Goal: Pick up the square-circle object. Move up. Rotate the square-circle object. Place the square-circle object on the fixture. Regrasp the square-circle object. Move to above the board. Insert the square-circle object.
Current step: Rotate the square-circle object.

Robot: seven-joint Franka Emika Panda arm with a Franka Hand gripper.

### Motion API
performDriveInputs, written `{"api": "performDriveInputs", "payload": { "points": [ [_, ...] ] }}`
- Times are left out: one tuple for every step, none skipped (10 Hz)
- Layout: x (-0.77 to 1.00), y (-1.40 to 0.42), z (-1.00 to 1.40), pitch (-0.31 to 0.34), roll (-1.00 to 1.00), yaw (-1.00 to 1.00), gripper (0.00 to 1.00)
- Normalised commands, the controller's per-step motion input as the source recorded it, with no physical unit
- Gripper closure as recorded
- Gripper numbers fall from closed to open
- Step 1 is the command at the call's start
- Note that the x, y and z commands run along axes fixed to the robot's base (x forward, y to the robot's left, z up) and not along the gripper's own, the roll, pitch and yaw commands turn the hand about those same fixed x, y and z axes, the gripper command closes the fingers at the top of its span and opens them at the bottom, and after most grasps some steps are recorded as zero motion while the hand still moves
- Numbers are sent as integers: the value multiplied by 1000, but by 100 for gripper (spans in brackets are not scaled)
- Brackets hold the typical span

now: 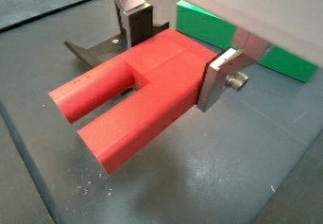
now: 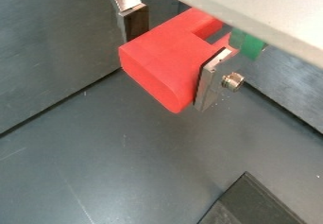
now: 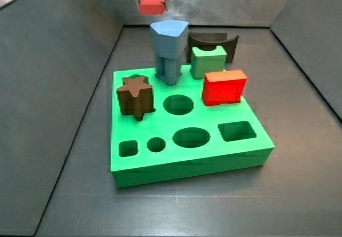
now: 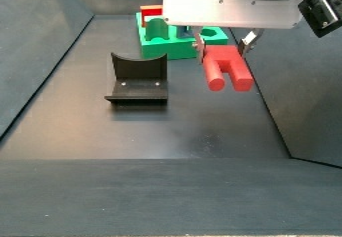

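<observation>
The gripper (image 4: 222,43) is hanging in the upper right of a side view, above the dark matte floor, and is clamping the square-circle object (image 4: 227,69) between its flat silver fingers (image 1: 218,79). In both wrist views the piece is showing as smooth, matte red plastic: a blocky squared end sitting between the plates, and in a wrist view (image 1: 127,95) two long rounded legs are running out from it with a slot between them. A small bolt is sticking out of one finger plate.

The fixture (image 4: 136,78), a dark, nearly black bracket with an upright back on a flat base plate, is standing left of centre on the floor, apart from the held piece. The board (image 3: 187,136) is lying in the middle of a side view, a glossy green square slab with round, oval and square holes. On it are standing a blue-grey hexagonal post (image 3: 167,49), a dark brown star peg (image 3: 134,94), a bright red cube (image 3: 225,86) and a green arch block (image 3: 207,61).
</observation>
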Motion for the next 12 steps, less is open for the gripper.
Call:
{"api": "performDriveInputs", "payload": {
  "points": [
    [0, 0, -1000, 0, 0, 0, 100],
    [9, 1, -1000, -12, 0, 29, 100],
    [18, -1, -1000, -29, -13, 32, 100],
    [23, -1, -1000, -40, -35, 29, 100],
    [30, 2, -1000, -49, -67, 17, 100],
    [37, 4, -1000, -54, -91, 13, 100],
    [44, 8, -1000, -59, -112, 10, 100],
    [47, 11, -951, -62, -132, 7, 100],
    [42, 16, -819, -76, -154, 3, 100],
    [43, 22, -728, -79, -168, 2, 100],
    [45, 24, -646, -77, -182, 0, 100],
    [45, 26, -568, -83, -192, 0, 100]
  ]
}}
